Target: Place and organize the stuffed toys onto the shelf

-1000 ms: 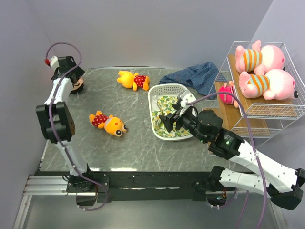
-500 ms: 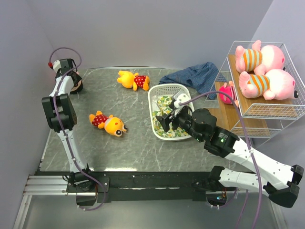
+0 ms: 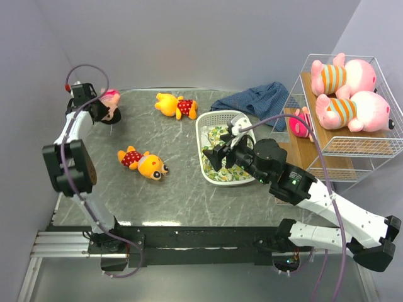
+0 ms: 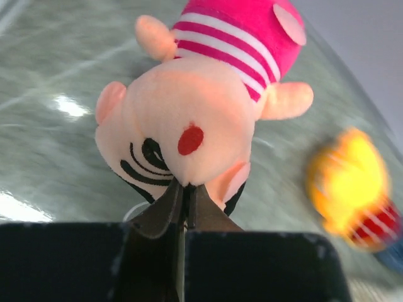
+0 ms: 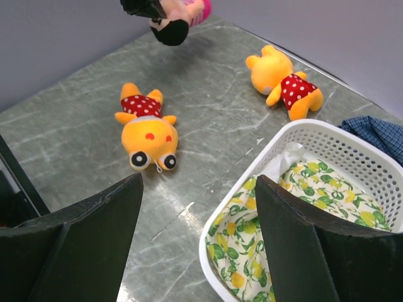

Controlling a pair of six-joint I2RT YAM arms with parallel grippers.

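Note:
My left gripper (image 3: pixel 97 108) (image 4: pixel 186 187) is shut on the head of a pink-clad doll (image 3: pixel 111 104) (image 4: pixel 201 107) at the table's far left; this doll (image 5: pixel 179 19) shows at the top edge of the right wrist view. Two yellow-orange bears in red lie on the table, one at the back (image 3: pixel 176 104) (image 5: pixel 283 82), one nearer (image 3: pixel 143 162) (image 5: pixel 148 135). Two pink pigs (image 3: pixel 343 75) (image 3: pixel 356 110) lie on the shelf's (image 3: pixel 327 167) top tier, another pink doll (image 3: pixel 301 124) on a lower plank. My right gripper (image 3: pixel 217 157) (image 5: pixel 198 182) hangs open over the basket's left rim, holding nothing.
A white slotted basket (image 3: pixel 211 119) (image 5: pixel 302 126) holding lemon-print cloth (image 3: pixel 221 135) (image 5: pixel 315 195) sits mid-table. Blue fabric (image 3: pixel 258 100) (image 5: pixel 381 132) lies behind it, beside the shelf. Walls close in behind and on the left.
My left gripper has closed on the pink-clad doll's head, and the doll has turned so its pink body shows. My right arm edged slightly left over the basket.

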